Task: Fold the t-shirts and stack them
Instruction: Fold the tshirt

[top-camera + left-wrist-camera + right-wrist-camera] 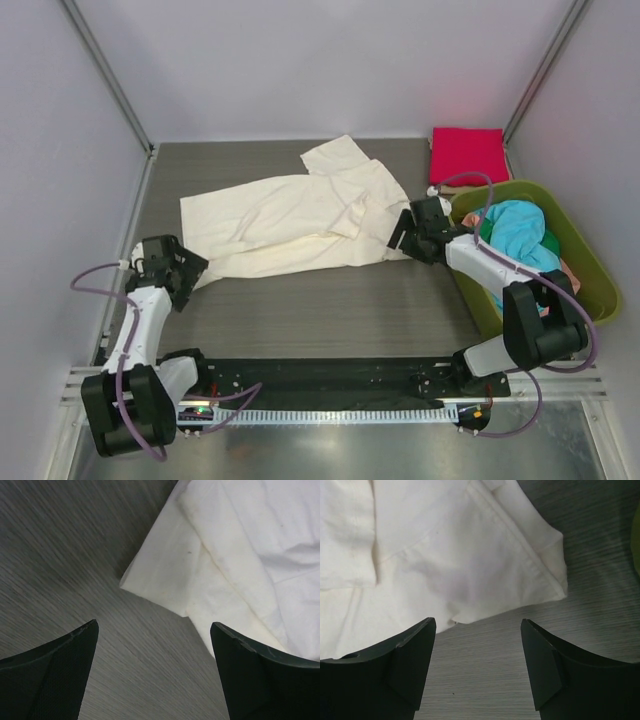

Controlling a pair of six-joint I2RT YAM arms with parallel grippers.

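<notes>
The left tool (pixel 188 268) sits low over the grey, wood-grained bench (pixel 330 305), its two dark, matte, wedge-shaped fingers (pixel 55 672) spread wide with nothing between them. It is just short of a doubled corner of the cream-white t-shirt (pixel 290 225). The right tool (pixel 405 233) is likewise wide open and holds nothing, and in its wrist view its tips stand just before a stitched hem. That shirt lies rumpled across the middle of the bench, soft and creased, with one sleeve fanning toward the far side. To the right, the olive-green plastic basket (pixel 592 272) holds a heaped turquoise t-shirt (pixel 522 228) over a glimpse of green cloth (pixel 551 241). At the far right corner a magenta-red t-shirt (pixel 468 155) lies folded into a neat flat square.
</notes>
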